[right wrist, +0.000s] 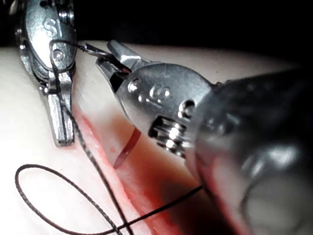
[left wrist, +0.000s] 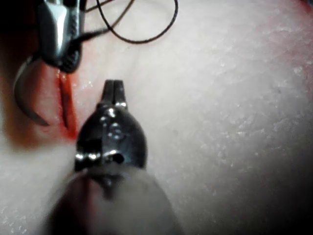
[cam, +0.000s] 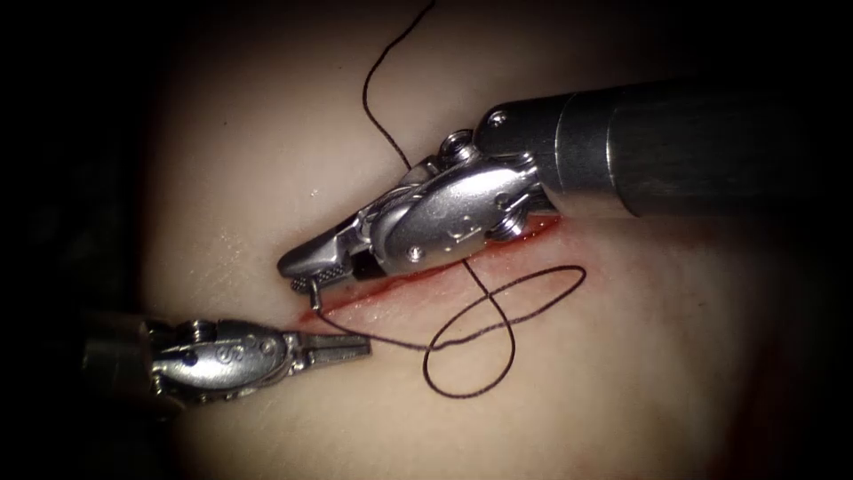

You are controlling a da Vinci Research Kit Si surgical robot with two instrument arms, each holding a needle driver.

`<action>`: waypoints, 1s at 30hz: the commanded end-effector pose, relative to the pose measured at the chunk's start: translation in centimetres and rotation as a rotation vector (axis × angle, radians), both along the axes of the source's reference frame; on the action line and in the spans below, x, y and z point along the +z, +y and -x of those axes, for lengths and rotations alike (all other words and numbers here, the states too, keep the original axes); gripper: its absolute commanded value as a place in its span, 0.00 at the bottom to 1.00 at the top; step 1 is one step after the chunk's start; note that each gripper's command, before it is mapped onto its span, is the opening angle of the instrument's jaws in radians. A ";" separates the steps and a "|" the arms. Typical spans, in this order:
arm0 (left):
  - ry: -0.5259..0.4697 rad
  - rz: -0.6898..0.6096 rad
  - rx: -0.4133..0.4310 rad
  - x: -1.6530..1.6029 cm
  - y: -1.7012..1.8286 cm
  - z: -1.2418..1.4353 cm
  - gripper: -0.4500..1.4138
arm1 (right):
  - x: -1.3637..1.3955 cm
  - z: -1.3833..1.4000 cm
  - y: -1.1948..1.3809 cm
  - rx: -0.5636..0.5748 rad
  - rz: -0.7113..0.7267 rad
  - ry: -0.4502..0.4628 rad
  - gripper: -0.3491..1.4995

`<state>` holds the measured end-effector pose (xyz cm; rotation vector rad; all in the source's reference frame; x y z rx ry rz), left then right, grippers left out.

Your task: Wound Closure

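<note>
My right tool (cam: 302, 272) lies over the left end of the cut (cam: 400, 281), its jaws shut on the curved needle (left wrist: 23, 93) near its thread end. The needle arcs down under the jaws, and its tip hangs by the cut's red edge (right wrist: 142, 196); I cannot tell whether it touches the tissue. Dark thread (cam: 498, 311) runs from the needle's tail, past the left tool, and lies in a loop on the tissue below the cut. My left tool (cam: 348, 348) rests just below the cut's left end with its jaws shut and nothing seen between them (left wrist: 113, 89).
The pale tissue (cam: 622, 373) stretches all round the cut, with red fluid along the cut's edges. A second run of thread (cam: 378, 98) climbs from behind the right tool toward the top of the endoscope view.
</note>
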<state>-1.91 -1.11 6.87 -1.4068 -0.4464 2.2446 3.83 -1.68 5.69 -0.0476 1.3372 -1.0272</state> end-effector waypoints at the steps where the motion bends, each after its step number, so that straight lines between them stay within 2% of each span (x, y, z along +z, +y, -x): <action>1: 0.000 -0.001 0.001 0.05 -0.04 0.05 0.00 | 0.03 -0.08 0.01 0.002 -0.003 -0.002 0.00; 8: 0.000 -0.001 0.001 0.06 -0.05 0.05 0.00 | 0.06 -0.08 0.00 0.011 -0.028 -0.022 0.00; 14: 0.000 -0.006 -0.001 0.06 -0.05 0.05 0.00 | -0.10 -0.07 0.17 0.054 -0.041 -0.017 0.00; 16: 0.026 -0.078 -0.017 0.11 -0.08 0.05 0.00 | -0.29 -0.05 0.33 0.082 -0.044 -0.007 0.00; 19: 0.087 -0.195 -0.013 0.14 -0.11 0.05 0.00 | -0.31 -0.04 0.32 0.081 -0.045 -0.006 0.00; 25: 0.105 -0.235 0.012 0.14 -0.12 0.06 0.00 | -0.32 -0.04 0.33 0.089 -0.049 0.004 0.00; 30: 0.147 -0.263 0.039 0.14 -0.12 0.05 0.00 | -0.34 -0.05 0.37 0.130 -0.079 0.052 0.00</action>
